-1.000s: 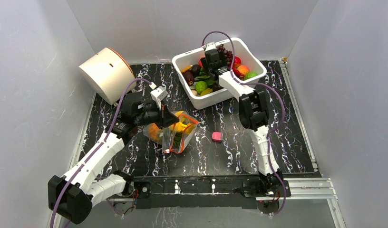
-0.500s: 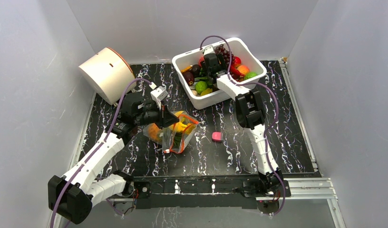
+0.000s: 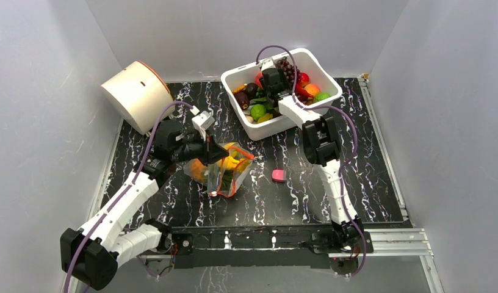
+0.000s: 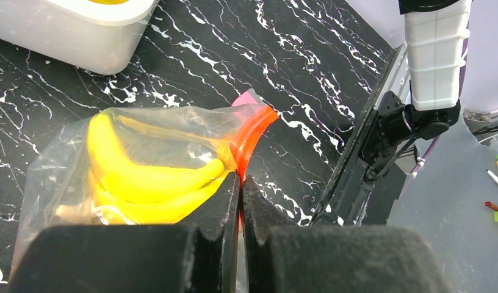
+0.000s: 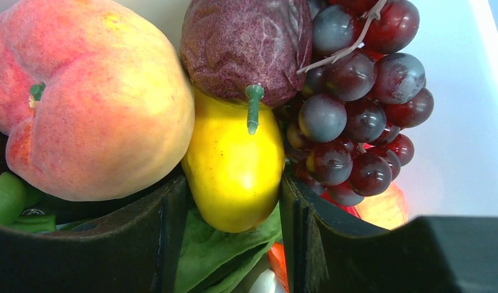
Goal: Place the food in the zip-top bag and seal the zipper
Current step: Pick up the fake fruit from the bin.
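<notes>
The zip-top bag (image 3: 227, 172) stands on the black marbled table, holding the yellow banana bunch (image 4: 149, 183) and an orange fruit (image 3: 198, 168). My left gripper (image 3: 213, 155) is shut on the bag's red-orange zipper (image 4: 252, 131) and holds the mouth edge up; in the left wrist view the gripper (image 4: 241, 181) pinches the strip between closed fingers. My right gripper (image 3: 272, 85) is down in the white bin (image 3: 277, 126). In the right wrist view the gripper (image 5: 234, 190) has its fingers against both sides of a yellow fruit (image 5: 234, 162). A dark purple fruit (image 5: 246, 43) lies just above it.
A peach (image 5: 94, 97) and a bunch of dark grapes (image 5: 356, 110) press against the yellow fruit in the bin, over green leaves. A small pink block (image 3: 277, 176) lies right of the bag. A cream cylinder (image 3: 137, 94) lies tipped at the back left.
My right gripper has shifted slightly left and lower into the bin. The left gripper and the bag have barely moved.
</notes>
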`<state>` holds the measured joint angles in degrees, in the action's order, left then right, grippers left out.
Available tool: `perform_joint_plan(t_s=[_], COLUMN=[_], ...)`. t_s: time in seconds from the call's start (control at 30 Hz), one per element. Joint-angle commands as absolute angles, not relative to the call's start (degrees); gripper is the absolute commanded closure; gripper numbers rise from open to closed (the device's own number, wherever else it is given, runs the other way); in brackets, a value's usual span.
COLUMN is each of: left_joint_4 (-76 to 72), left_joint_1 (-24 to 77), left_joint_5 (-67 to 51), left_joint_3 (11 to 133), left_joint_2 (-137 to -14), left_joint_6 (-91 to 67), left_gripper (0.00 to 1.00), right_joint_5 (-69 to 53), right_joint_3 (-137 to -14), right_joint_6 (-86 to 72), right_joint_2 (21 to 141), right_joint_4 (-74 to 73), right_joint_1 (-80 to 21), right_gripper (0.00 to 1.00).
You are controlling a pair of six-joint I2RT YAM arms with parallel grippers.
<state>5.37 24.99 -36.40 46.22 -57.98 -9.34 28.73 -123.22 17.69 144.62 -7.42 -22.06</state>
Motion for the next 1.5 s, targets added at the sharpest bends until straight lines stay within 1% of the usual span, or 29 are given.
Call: perform_joint_plan(t_s=[0.0,0.17,0.33,0.63,0.83,1.1,1.47], left_joint_4=[5.0,5.1,5.2,5.3,5.2,4.0,6.6], left_joint_1=[25.2,25.2,25.2,25.2,25.2,25.2,25.2], left_joint_5=[-36.1,-35.8,-34.8,-33.5,-32.2,-31.2,-28.0], left_joint_3=[46.1,46.1,45.9,45.8,45.5,45.3,48.4], left_joint_2=[-55.9,-55.5,-54.9,-54.4,-54.1,-54.4,-55.6], left_joint_6=[-8.1,-8.0,-7.7,-7.5,-7.6,-8.8,-9.1], left_gripper=[1.00,1.00,1.00,1.00,1.00,1.00,1.00], right_joint_5=[28.7,28.1,28.4,26.3,23.4,13.9,2.2], right_joint_3=[-124.1,-120.0,-113.9,-103.1,-100.4,-91.8,-75.8], right_joint_6=[17.7,16.0,13.9,9.3,4.6,-3.6,-11.1], right_joint_2=[142.7,138.4,133.1,123.0,116.2,102.3,80.9], right_joint_4=[-3.3,-2.2,-1.3,-1.9,-8.5,-16.0,-17.6], right_joint_1=[-21.9,-22.1,-22.4,-23.2,-23.9,-24.3,-25.3], right_gripper=[0.60,0.66,0.69,0.71,0.72,0.72,0.72])
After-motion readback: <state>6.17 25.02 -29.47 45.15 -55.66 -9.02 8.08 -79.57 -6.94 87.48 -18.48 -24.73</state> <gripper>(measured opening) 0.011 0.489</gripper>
